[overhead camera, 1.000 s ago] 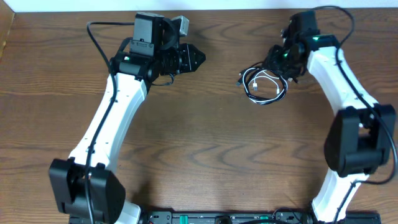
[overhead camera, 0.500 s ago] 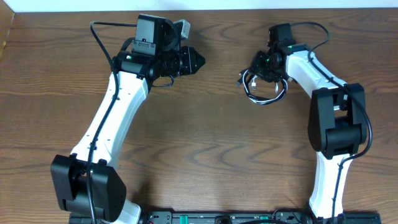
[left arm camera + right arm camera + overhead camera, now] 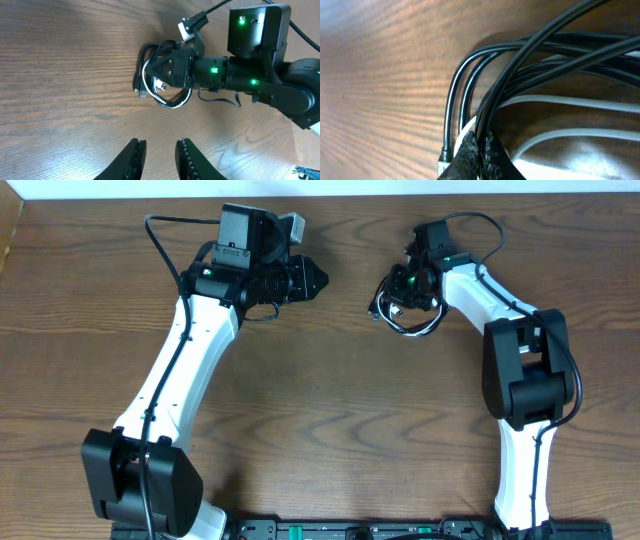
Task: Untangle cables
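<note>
The cables lie in one tangled coil (image 3: 412,318) at the back right of the wooden table. In the left wrist view the black cable (image 3: 145,54) and the white cable (image 3: 176,104) loop together under the right arm's nose. My right gripper (image 3: 398,288) presses down on the coil's left side. The right wrist view shows its fingertips (image 3: 480,146) shut on a strand of the black cable (image 3: 505,85), with the white cable (image 3: 555,102) running just beside them. My left gripper (image 3: 318,277) hovers to the coil's left, pointing at it, open a little (image 3: 160,146) and empty.
A small metal plug (image 3: 143,93) sticks out of the coil on its left. The table's back edge (image 3: 350,196) runs close behind both grippers. The left arm's own thick black wire (image 3: 160,240) arcs behind its wrist.
The right arm has swung left and its jaws have shut on the coil, which has slid left with it. The left arm has stayed in place.
</note>
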Controlling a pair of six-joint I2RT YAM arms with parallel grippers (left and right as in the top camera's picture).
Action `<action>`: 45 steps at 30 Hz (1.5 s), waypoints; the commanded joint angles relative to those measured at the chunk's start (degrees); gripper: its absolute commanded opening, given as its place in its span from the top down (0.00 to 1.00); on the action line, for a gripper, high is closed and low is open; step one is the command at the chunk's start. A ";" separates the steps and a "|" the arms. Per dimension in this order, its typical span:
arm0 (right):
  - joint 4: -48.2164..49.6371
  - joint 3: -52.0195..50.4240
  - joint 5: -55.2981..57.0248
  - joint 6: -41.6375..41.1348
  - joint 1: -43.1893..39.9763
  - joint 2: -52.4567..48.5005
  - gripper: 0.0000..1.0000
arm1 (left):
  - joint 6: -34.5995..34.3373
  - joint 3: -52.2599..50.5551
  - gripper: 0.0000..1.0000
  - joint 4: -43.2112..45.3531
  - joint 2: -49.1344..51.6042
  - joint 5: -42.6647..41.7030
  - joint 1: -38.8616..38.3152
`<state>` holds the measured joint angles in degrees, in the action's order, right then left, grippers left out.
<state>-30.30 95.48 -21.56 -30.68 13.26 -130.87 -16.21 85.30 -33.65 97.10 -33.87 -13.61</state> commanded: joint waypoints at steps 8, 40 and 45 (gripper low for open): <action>-3.06 -0.92 -19.56 9.94 -2.10 23.43 0.99 | 1.20 1.16 0.75 -0.22 0.22 1.09 -0.11; -6.43 -0.92 -21.03 -0.55 -3.08 26.38 0.99 | -12.41 1.16 0.27 15.67 6.27 -1.49 -9.51; -6.38 -0.92 -21.03 -0.57 -3.58 26.38 0.99 | -14.14 1.16 0.43 19.56 8.96 -1.42 -10.73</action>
<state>-36.82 94.19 -41.10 -30.83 10.28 -104.62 -28.51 85.32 -16.08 103.79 -34.79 -23.51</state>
